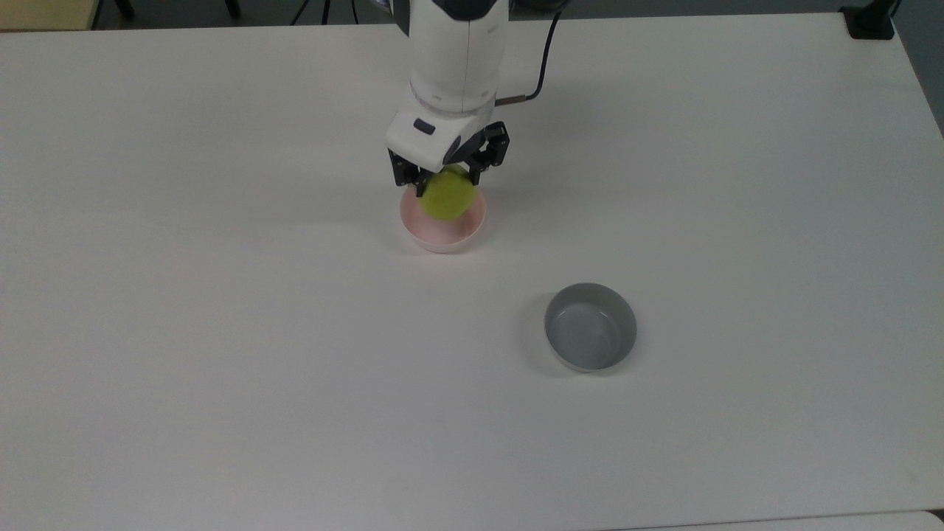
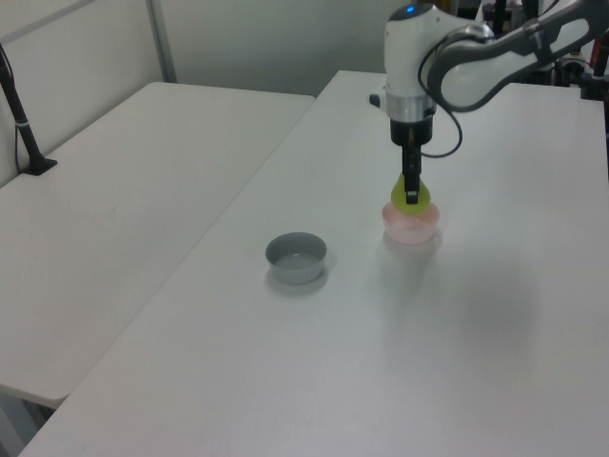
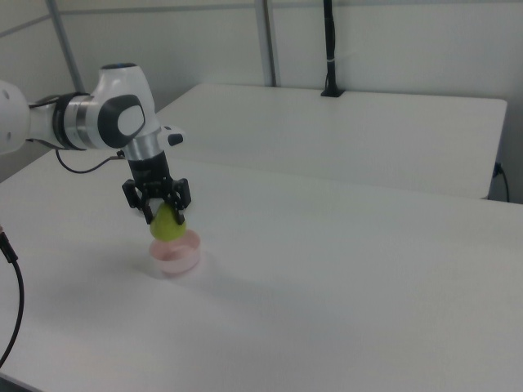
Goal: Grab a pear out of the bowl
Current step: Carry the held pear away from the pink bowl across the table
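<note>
My gripper is shut on the yellow-green pear. The pear hangs clear above the pale pink bowl, which sits on the white table directly beneath it. In the right view the pear's wide end points down, just over the bowl's rim. Its stem is hidden between the fingers.
A grey bowl stands apart on the white table, toward the top view's lower right of the pink bowl. A second white table adjoins. A black cable trails from the arm.
</note>
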